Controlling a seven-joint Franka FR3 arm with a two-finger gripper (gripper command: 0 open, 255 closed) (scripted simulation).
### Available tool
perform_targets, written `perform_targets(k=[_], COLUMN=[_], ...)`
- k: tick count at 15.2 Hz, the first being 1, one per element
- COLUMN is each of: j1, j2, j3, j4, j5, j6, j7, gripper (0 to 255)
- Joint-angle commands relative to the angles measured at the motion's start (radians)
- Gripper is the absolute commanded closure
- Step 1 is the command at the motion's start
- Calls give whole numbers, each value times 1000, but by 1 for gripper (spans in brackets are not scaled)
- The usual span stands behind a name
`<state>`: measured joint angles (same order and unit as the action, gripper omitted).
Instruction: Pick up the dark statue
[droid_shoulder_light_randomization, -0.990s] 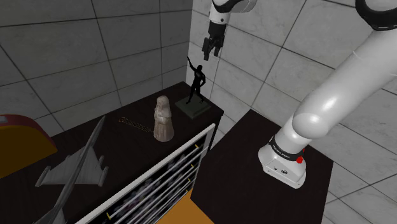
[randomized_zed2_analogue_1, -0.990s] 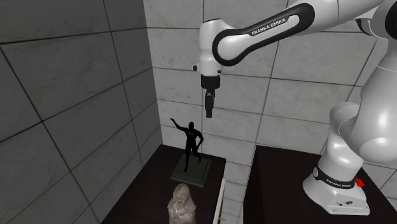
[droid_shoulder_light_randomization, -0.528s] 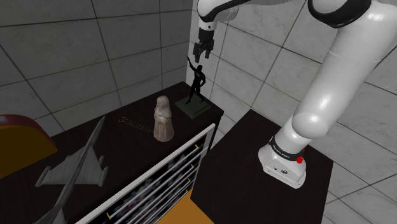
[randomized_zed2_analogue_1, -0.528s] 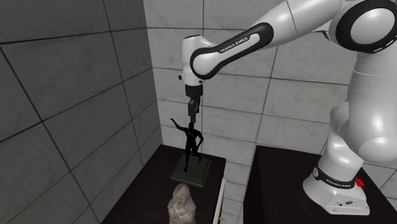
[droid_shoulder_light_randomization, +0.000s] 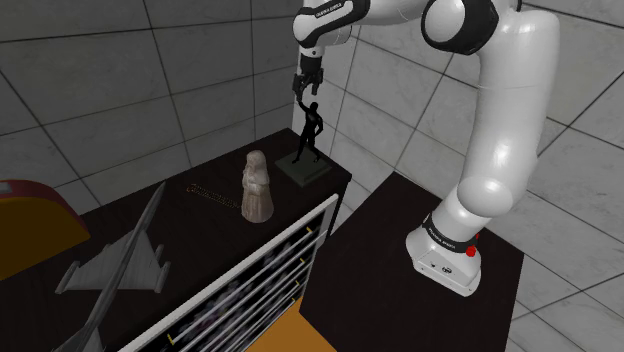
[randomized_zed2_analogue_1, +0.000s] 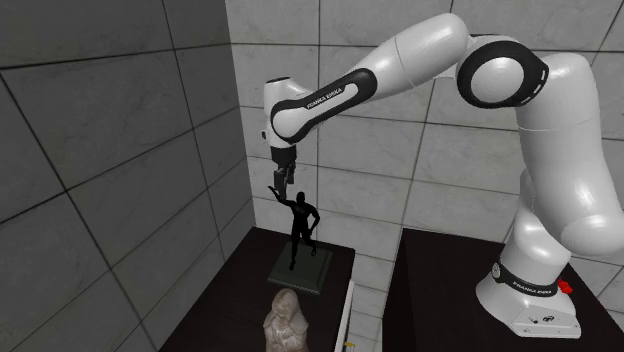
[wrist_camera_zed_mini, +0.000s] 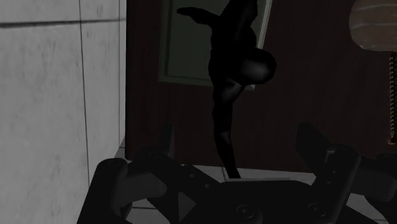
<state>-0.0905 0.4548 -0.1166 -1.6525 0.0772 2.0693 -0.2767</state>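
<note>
Step in hand: the approach before the grasp. The gripper (randomized_zed2_analogue_1: 277, 178) hangs just above the dark statue (randomized_zed2_analogue_1: 300, 228), and the statue is not yet lifted.

Place of the statue: it stands upright on its square base (droid_shoulder_light_randomization: 305, 170), at the far corner of the dark tabletop (droid_shoulder_light_randomization: 200, 215), close to the tiled wall (droid_shoulder_light_randomization: 200, 100). A pale figure (droid_shoulder_light_randomization: 258, 185) stands near it on the same top, apart from it.

Jaws: they are wide apart and hold nothing. In the wrist view the two fingers (wrist_camera_zed_mini: 312, 143) stand on either side of the statue's raised arm (wrist_camera_zed_mini: 224, 127), and I see no contact with it.

Where to grip: in my judgement the raised arm is too thin and slanted for a safe hold. It seems better to descend until the pads are level with the shoulder or the chest.

Alignment: keep the body centred between the fingers, so that both pads meet it together and do not push it sideways.

Risk: the base looks broad, so probably the weight sits low and the statue may swing in a weak pinch. The wall is also close.

Lift: close firmly, then rise straight up and slowly.
</note>
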Motion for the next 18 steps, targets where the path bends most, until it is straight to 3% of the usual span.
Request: perform_targets(k=[1,9,10,18], j1=[-2,-3,-4,-4], j2=[50,91,91,91], j3=[2,5,5,5], j4=[46,18,21,19], j5=[2,9,9,9], j6=[3,72,70,72], j7=[2,-2,-3,-3], gripper=[0,0,255,255])
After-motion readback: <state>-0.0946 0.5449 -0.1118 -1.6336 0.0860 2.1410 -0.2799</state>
